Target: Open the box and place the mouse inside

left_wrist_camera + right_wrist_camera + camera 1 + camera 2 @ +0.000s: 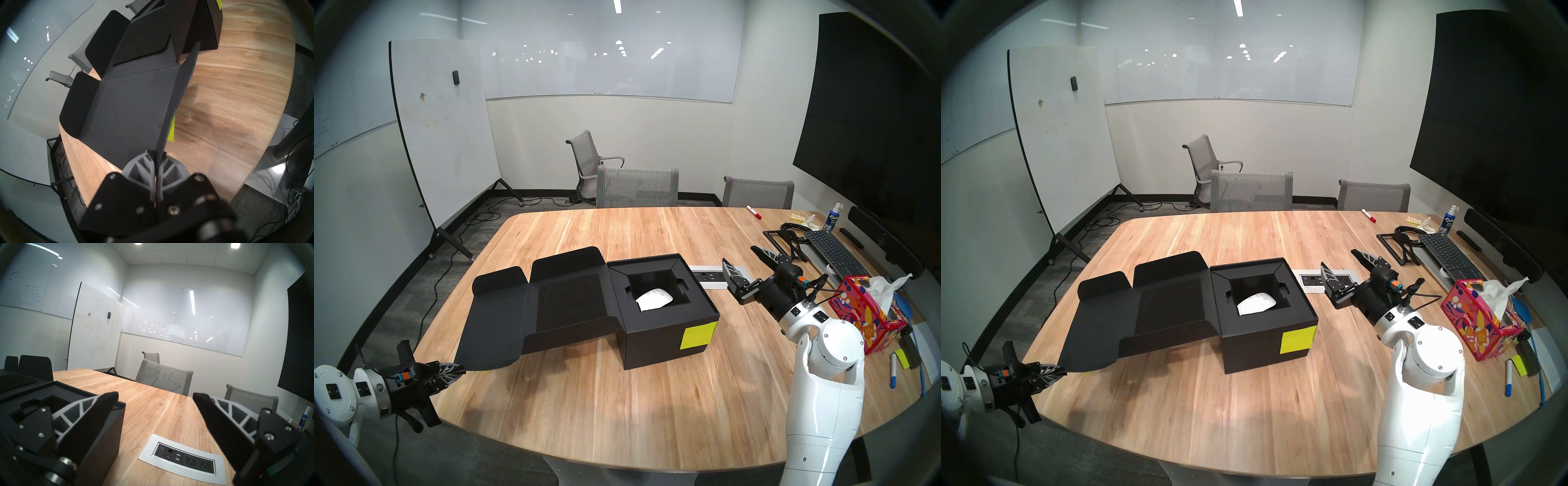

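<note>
The wooden surface (653, 390) carries the open black box (667, 325) at center, a power outlet panel (707, 276) beyond it, and a tissue box (863, 315), keyboard (829, 251) and markers (893, 370) at right.

Two arms: glossy white rounded shells, small black square insets, silver screws on round joint caps. Wrists black, each with an orange-and-teal block and thin black cables. Left gripper (458, 370) and right gripper (742, 261): black bolted brackets; fingers (95, 405) grey-white truss ribs, black pads.
</note>
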`<control>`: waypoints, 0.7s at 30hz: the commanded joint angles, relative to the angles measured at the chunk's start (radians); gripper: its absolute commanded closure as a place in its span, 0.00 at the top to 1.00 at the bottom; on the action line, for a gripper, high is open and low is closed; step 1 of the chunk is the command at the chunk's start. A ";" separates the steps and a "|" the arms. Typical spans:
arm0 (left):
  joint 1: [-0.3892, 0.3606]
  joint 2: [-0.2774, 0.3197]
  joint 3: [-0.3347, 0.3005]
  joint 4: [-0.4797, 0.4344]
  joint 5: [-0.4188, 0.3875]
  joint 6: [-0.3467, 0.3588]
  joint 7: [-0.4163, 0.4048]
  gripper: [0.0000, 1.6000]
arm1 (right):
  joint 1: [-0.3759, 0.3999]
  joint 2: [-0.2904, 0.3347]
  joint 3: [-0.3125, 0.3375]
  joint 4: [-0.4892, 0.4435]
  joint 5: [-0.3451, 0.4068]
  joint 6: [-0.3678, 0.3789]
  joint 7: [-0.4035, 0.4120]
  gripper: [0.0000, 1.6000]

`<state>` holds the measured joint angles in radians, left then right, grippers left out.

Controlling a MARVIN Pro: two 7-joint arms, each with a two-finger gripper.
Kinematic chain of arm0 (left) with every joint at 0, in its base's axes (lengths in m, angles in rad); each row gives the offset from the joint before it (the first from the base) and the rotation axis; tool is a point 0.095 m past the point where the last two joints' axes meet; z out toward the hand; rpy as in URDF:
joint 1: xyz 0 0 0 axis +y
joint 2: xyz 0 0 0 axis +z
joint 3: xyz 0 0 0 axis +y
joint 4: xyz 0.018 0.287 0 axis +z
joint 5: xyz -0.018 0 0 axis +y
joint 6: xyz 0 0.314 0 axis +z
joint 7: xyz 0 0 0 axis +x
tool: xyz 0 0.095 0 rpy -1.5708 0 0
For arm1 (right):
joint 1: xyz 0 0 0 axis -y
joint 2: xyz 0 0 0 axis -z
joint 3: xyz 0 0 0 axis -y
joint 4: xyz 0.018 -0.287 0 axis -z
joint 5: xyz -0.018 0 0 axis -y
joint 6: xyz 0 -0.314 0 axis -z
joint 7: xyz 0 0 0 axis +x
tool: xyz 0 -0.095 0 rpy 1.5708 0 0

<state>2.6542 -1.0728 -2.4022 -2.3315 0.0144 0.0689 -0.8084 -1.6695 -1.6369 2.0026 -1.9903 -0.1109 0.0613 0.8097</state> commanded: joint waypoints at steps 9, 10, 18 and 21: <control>-0.032 -0.011 -0.093 -0.017 -0.053 0.003 -0.030 0.00 | 0.009 0.002 0.002 -0.022 0.011 -0.005 -0.002 1.00; -0.036 -0.010 -0.099 -0.017 -0.058 0.004 -0.033 0.00 | 0.009 0.002 0.002 -0.022 0.011 -0.005 -0.002 1.00; -0.058 -0.006 -0.140 -0.042 -0.083 0.024 -0.061 0.00 | 0.009 0.002 0.002 -0.022 0.010 -0.005 -0.002 1.00; -0.074 -0.002 -0.158 -0.054 -0.095 0.036 -0.068 0.00 | 0.009 0.002 0.002 -0.022 0.010 -0.005 -0.002 1.00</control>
<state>2.6050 -1.0839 -2.5133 -2.3498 -0.0544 0.0886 -0.8744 -1.6695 -1.6369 2.0026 -1.9903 -0.1109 0.0613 0.8097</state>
